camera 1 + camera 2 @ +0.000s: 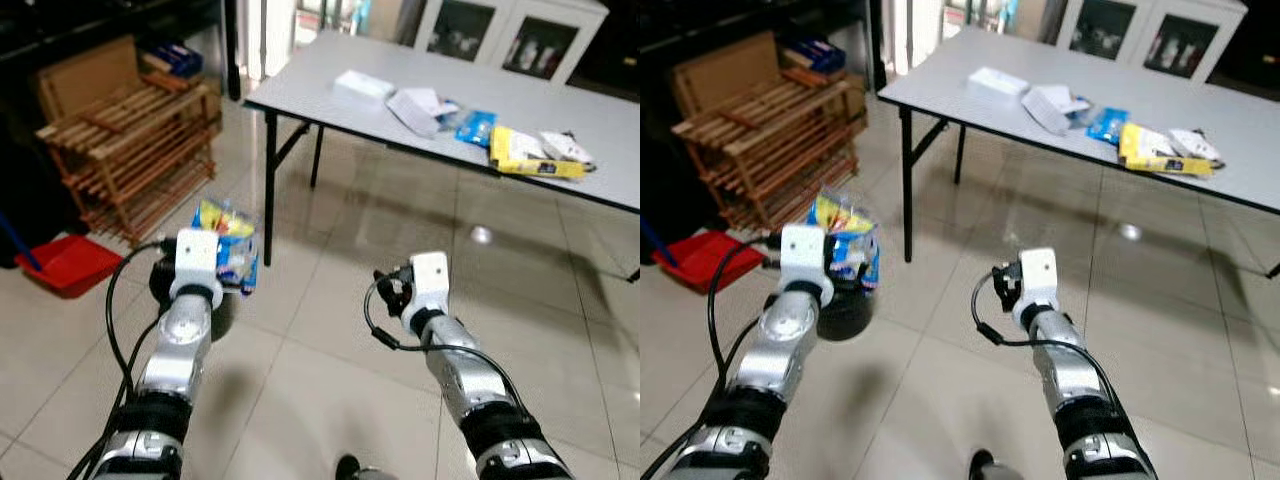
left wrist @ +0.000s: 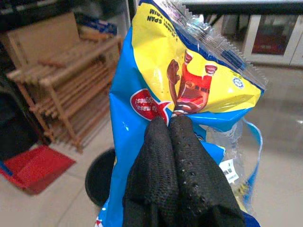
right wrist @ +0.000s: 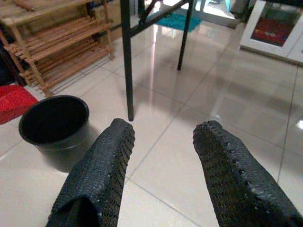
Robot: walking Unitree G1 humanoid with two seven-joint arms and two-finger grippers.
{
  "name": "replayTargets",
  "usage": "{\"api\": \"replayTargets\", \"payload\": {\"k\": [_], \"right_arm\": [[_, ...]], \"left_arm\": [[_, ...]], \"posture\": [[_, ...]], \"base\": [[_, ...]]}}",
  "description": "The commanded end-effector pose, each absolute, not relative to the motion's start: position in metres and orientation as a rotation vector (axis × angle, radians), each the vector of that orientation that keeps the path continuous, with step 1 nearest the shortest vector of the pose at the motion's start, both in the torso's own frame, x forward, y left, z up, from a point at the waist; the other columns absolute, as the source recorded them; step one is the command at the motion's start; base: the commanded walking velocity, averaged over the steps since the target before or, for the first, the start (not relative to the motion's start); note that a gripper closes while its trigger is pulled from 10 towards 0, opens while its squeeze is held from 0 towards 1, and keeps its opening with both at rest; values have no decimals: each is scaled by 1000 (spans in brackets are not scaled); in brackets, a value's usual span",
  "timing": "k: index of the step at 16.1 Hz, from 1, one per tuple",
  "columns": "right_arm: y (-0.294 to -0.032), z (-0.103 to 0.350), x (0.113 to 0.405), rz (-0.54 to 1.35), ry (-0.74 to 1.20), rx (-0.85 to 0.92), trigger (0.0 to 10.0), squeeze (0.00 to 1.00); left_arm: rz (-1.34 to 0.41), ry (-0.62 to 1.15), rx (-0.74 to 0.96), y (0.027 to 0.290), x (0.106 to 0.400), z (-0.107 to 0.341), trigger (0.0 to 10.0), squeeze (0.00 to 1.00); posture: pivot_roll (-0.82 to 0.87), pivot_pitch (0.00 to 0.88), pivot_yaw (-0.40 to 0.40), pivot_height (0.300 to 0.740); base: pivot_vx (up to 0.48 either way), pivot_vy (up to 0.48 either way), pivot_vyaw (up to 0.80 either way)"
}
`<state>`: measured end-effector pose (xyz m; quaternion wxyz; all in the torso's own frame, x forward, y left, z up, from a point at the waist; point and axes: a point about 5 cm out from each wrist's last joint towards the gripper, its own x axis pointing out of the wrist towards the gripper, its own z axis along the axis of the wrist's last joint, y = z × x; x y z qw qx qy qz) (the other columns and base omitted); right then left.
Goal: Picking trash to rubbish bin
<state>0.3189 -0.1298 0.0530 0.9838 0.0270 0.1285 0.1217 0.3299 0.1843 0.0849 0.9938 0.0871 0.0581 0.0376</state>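
Up close, left gripper (image 2: 171, 124) pinches snack bag (image 2: 189, 80) near black bin (image 3: 54, 120); right gripper (image 3: 163, 135) gapes.

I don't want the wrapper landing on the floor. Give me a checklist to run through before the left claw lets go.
1. Left claw shut on the snack bag: ok, its fingers pinch the crumpled film.
2. Black bin upright with its mouth open: ok.
3. Bag directly above the bin mouth: not yet; the wrist view shows the rim off to one side.
4. Right claw open and holding nothing: ok.
5. Table leg apart from the bin: ok.
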Motion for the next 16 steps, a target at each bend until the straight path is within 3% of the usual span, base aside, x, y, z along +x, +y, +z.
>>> {"api": "replayTargets", "payload": {"k": [1,7,10,16], "right_arm": [[-134,55,320,238,242,61,10000,0],[-128,58,323,265,225,68,10000,0],[-130,49,320,264,260,50,10000,0],[-145,-3,290,237,511,-26,10000,0]], "left_arm": [[61,112,158,181,330,84,10000,0],[73,120,162,179,333,83,10000,0],[52,148,161,179,331,74,10000,0],[24,362,242,192,309,27,10000,0]], "posture": [[11,47,-84,740],[10,46,-85,740],[11,43,-83,740],[18,41,-85,740]], "base": [[0,0,0],[263,0,0],[0,0,0],[0,0,0]]}}
